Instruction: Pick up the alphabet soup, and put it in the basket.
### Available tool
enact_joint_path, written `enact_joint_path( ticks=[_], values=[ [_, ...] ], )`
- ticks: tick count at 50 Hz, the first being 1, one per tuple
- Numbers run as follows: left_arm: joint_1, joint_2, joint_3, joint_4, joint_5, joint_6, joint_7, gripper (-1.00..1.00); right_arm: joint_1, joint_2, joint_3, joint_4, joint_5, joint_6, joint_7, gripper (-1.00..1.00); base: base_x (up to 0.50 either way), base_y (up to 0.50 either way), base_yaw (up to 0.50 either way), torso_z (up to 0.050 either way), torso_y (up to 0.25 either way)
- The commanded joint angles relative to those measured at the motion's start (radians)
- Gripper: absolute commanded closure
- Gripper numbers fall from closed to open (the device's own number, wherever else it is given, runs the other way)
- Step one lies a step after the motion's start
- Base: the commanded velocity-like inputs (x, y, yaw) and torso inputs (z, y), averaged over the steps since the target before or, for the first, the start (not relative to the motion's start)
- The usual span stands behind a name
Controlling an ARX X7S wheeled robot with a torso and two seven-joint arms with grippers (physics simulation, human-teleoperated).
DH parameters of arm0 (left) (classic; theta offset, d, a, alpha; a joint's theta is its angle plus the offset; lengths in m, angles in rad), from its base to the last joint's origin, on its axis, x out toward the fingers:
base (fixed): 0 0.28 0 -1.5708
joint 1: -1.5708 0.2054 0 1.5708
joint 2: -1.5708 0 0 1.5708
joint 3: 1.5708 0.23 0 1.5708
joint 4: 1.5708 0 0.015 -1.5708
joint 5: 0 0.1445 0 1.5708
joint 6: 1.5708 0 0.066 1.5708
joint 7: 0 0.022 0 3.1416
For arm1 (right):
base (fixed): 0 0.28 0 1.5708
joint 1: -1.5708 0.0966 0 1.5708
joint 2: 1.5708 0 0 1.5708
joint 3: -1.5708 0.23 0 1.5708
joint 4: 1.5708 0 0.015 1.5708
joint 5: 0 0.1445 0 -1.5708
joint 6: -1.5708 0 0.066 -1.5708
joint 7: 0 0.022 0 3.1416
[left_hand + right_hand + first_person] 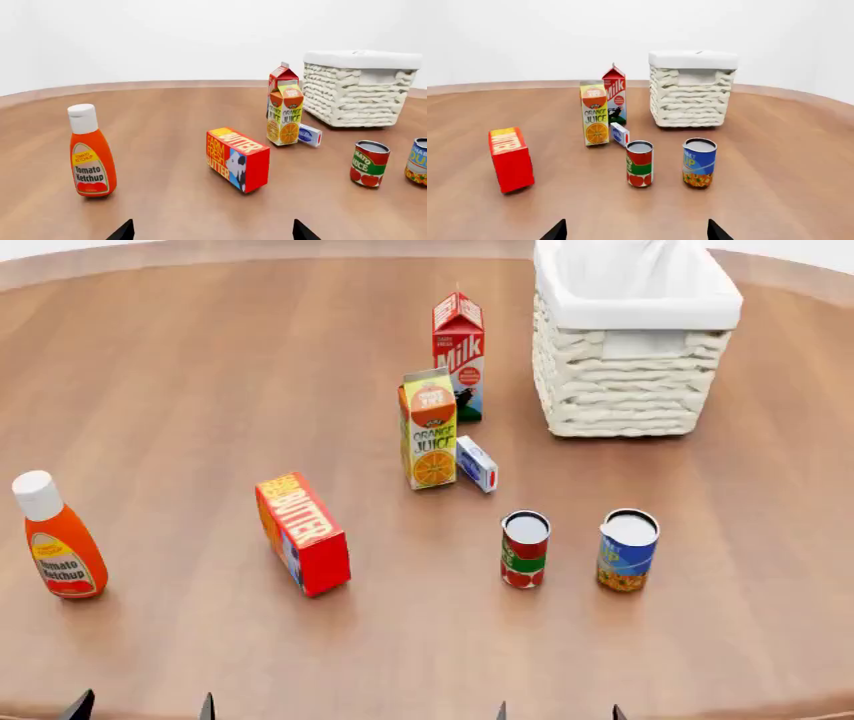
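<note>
The alphabet soup (626, 551) is a small can with a blue label and a pale top, standing upright right of centre on the table; it also shows in the right wrist view (699, 163) and at the edge of the left wrist view (418, 162). The basket (627, 380) is cream wicker with a white lining, at the back right, also in the right wrist view (691, 97) and the left wrist view (357, 92). My left gripper (143, 708) and right gripper (558, 712) are open and empty at the near table edge, well short of the can.
A red-and-green can (525, 550) stands just left of the soup. An orange juice carton (429, 430), a milk carton (458, 355) and a small blue-white box (477, 464) stand mid-table. A red butter box (303, 533) and a ketchup bottle (58, 538) are to the left.
</note>
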Motion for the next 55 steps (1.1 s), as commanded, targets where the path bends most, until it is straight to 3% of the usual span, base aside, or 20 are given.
enact_joint_path(
  ticks=[1, 12, 26, 41, 46, 55],
  values=[
    [0.018, -0.026, 0.039, 0.002, 0.030, 0.042, -0.020, -1.00, -0.003, 0.020, -0.035, 0.014, -0.007, -0.020, 0.015, -1.00, 0.00, 0.00, 0.00, 0.000, 0.000],
    [0.049, -0.062, 0.061, 0.062, -0.003, 0.077, -0.041, -1.00, -0.033, 0.050, -0.070, -0.040, 0.001, -0.051, 0.071, -1.00, 0.00, 0.00, 0.00, 0.000, 0.000],
    [0.150, -0.089, 0.030, 0.176, 0.024, 0.346, -0.134, -1.00, -0.120, 0.076, -0.048, -0.189, 0.079, -0.180, 0.102, -1.00, 0.00, 0.00, 0.00, 0.000, 0.000],
    [0.195, -0.113, 0.007, 0.229, 0.015, 0.430, -0.190, -1.00, -0.164, 0.088, 0.004, -0.237, 0.178, -0.314, 0.136, -1.00, 0.00, 0.00, 0.00, 0.000, 0.000],
    [0.215, -0.116, -0.003, 0.236, 0.022, 0.505, -0.216, -1.00, -0.163, 0.093, 0.026, -0.240, 0.222, -0.321, 0.152, -1.00, 0.00, 0.00, 0.00, 0.000, 0.000],
    [0.221, -0.123, -0.005, 0.247, 0.023, 0.516, -0.238, -1.00, -0.163, 0.104, 0.022, -0.240, 0.221, -0.327, 0.172, -1.00, 0.00, 0.00, 0.00, 0.000, 0.000]
  ],
)
